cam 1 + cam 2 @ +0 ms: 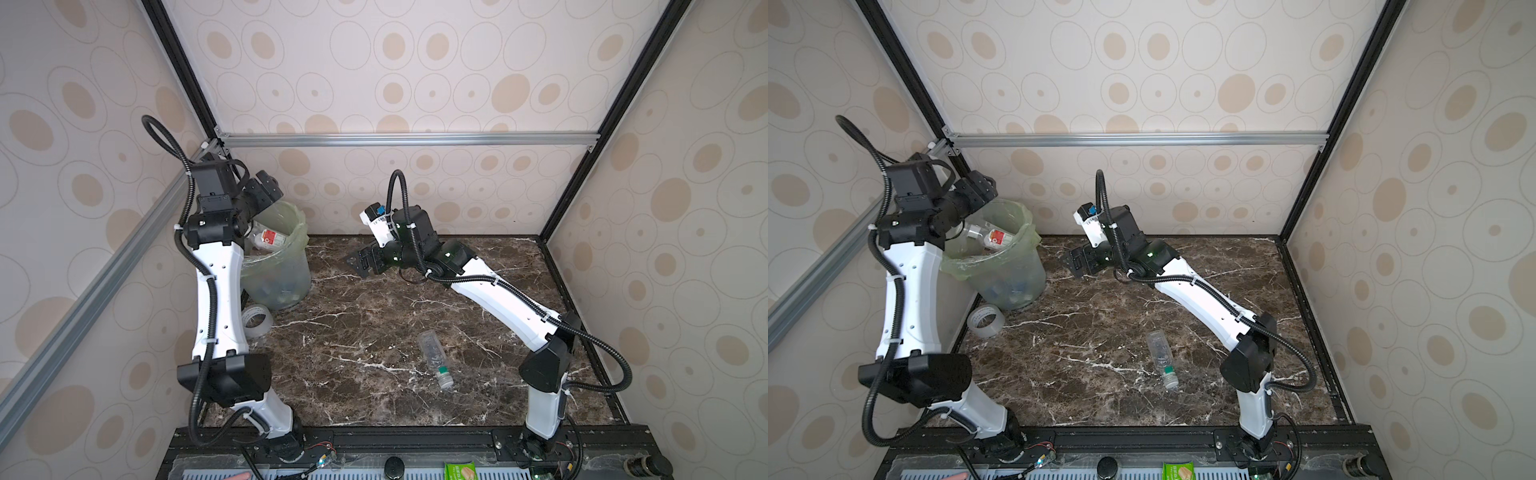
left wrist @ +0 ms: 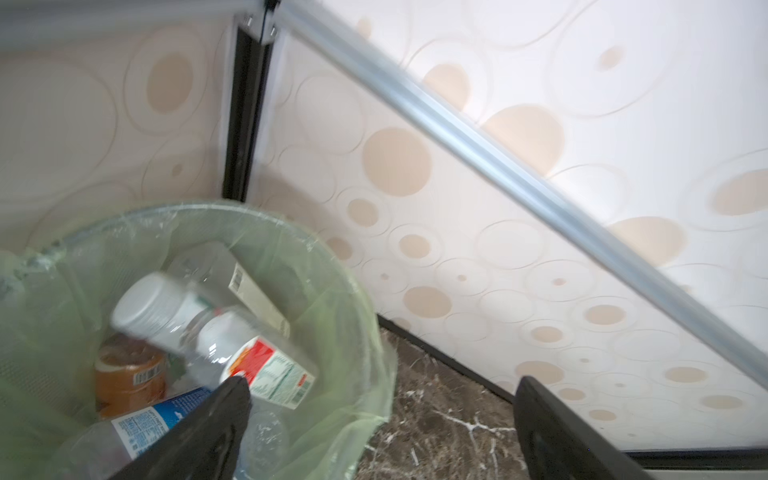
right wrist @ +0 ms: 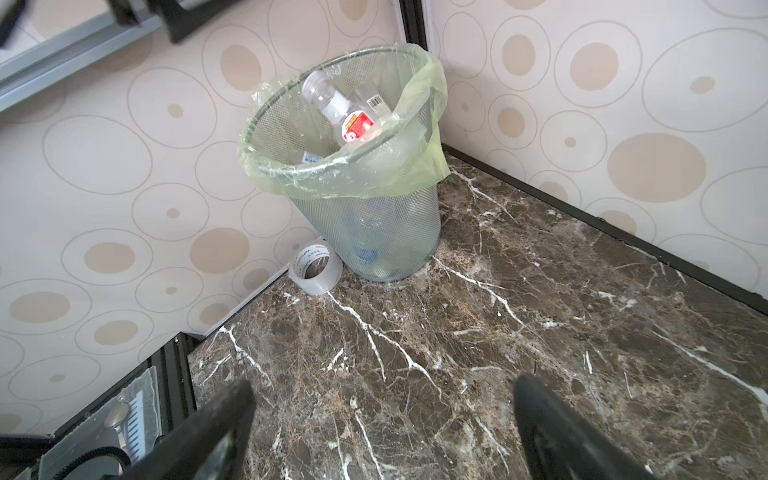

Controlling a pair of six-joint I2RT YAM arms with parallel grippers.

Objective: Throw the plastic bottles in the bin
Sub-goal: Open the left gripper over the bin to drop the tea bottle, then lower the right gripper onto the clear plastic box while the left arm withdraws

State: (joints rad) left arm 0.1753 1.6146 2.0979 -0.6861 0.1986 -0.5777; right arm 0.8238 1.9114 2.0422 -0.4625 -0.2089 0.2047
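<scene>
The bin (image 1: 286, 270) (image 1: 1017, 274) (image 3: 374, 224), mesh with a pale green bag over its rim, stands in the back left corner. My left gripper (image 1: 266, 189) (image 1: 978, 187) (image 2: 382, 386) hangs open just above its rim with nothing between the fingers. A clear bottle with a red label (image 2: 249, 353) (image 1: 270, 239) (image 3: 353, 120) lies blurred in the bin's mouth, on top of brown-labelled (image 2: 129, 378) and blue-labelled (image 2: 166, 415) bottles. Another clear bottle (image 1: 434, 358) (image 1: 1163, 359) lies on the marble table, front centre-right. My right gripper (image 1: 361, 262) (image 1: 1077, 262) (image 3: 382, 390) is open and empty, high over the table to the right of the bin.
A clear tape roll (image 1: 257, 320) (image 1: 986, 320) (image 3: 316, 270) lies by the left wall, in front of the bin. Patterned walls close in the table on the left, back and right. A black rail with a green packet (image 1: 459, 471) runs along the front.
</scene>
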